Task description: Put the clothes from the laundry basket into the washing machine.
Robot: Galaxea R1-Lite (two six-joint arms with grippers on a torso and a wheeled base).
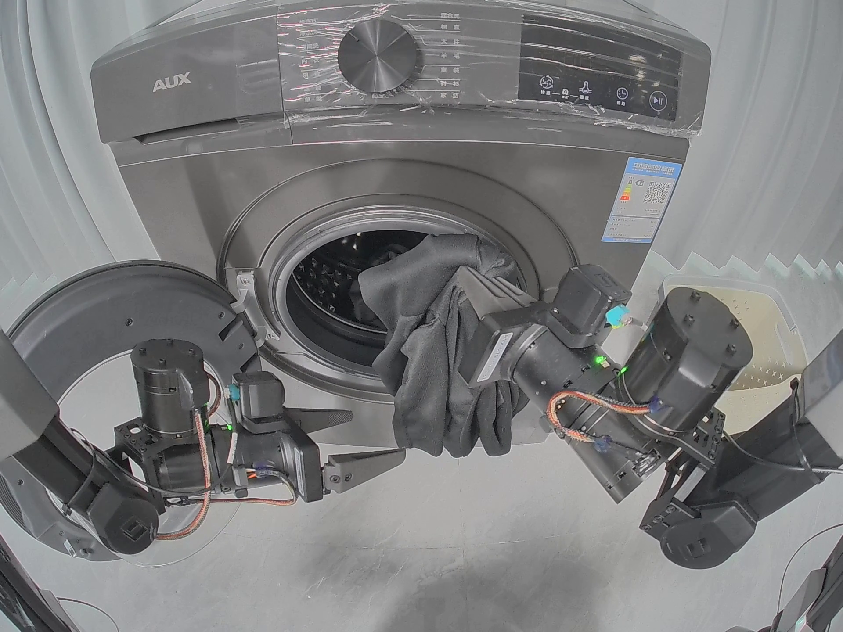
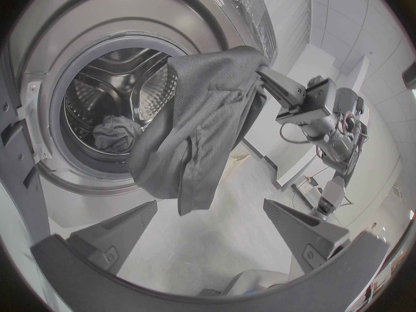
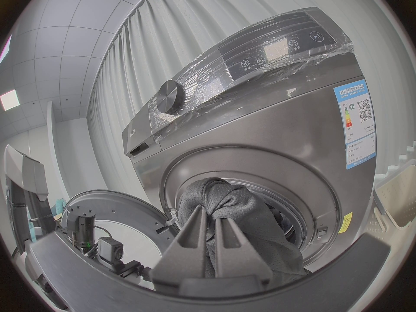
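Right tool (image 3: 211, 216) tight on dark garment (image 1: 421, 353), left tool (image 1: 378, 436) spread; pale floor (image 1: 439, 555), curtains (image 1: 773, 133) behind washing machine (image 1: 219, 186).

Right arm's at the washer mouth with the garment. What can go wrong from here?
1. Most of the dark grey garment hangs outside, below the lower rim of the drum opening. If the right end effector releases now, it may drop to the floor or drape over the rim.
2. The open left end effector sits near the hanging hem, which could snag.
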